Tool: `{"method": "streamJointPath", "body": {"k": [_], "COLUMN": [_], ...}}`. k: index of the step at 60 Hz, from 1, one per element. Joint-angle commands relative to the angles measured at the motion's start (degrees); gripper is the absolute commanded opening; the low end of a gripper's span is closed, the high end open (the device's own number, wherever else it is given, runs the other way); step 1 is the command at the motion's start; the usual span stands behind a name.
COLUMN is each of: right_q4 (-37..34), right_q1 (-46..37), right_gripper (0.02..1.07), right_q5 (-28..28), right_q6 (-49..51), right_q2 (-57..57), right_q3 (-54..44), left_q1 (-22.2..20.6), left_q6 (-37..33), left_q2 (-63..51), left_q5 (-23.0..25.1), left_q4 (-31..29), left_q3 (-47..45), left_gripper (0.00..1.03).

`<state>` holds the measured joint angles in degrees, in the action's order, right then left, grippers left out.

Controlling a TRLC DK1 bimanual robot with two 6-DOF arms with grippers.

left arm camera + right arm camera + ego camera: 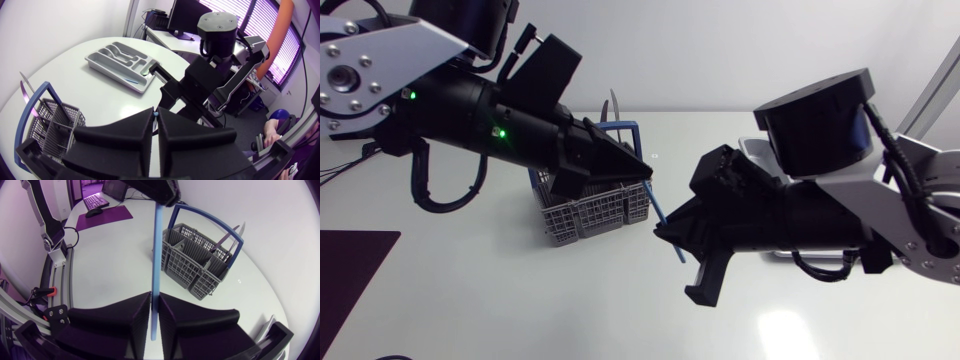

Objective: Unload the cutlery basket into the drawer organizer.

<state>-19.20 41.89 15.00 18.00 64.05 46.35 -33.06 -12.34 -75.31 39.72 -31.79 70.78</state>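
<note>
Right gripper [155,298] closed down to a thin slot, both fingers pressing a flat blue utensil [158,255] from two sides, near its lower end. The utensil runs straight ahead of the fingers and its far end sits in the left gripper [161,189], so both arms have hold of the same piece. Left wrist view: left gripper [156,113] almost fully closed, only the blue tip of the utensil [156,114] shows in the slit between the fingers, right arm directly ahead. Head view: left gripper [645,172] and right gripper [678,238] meet above the counter [520,300] near its middle, blue utensil [662,212] slanting between them, held clear of the surface; which kind of cutlery it is cannot be told, its upper end is covered. Cutlery basket [585,215], grey mesh with a blue bail handle, stands upright on the counter just beside and partly under the left gripper; a knife [613,105] stands in it, blade up and tilted. Same basket [200,265] with knife [227,237] ahead of the right gripper, beside the utensil. Drawer organizer [95,62], a grey tray, lies on the counter well apart from the basket [50,130]; in the head view the organizer [752,148] is mostly hidden behind the right arm. Dark mat [350,265] at the counter's left edge.
</note>
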Motion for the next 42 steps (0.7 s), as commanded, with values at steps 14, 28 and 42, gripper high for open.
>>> {"method": "streamJointPath", "body": {"k": [14, 28, 42], "right_q4": [-3.3, -4.79, -3.3], "right_q1": [-0.4, -4.8, -25.19], "right_gripper": [0.08, 0.07, 0.08], "right_q5": [1.69, 1.61, 1.08], "right_q6": [-1.3, -1.04, 0.02], "right_q2": [0.37, -0.42, 3.45], "right_q3": [0.32, -2.58, -3.02], "left_q1": [2.56, 11.0, 23.13], "left_q6": [2.06, 5.31, 0.56], "left_q2": [2.27, 3.15, 3.24], "left_q5": [1.32, 1.14, -1.05], "left_q4": [-0.46, 3.4, 4.98], "left_q3": [-0.73, 5.51, 3.66], "left_gripper": [0.25, 0.91, 0.95]}}
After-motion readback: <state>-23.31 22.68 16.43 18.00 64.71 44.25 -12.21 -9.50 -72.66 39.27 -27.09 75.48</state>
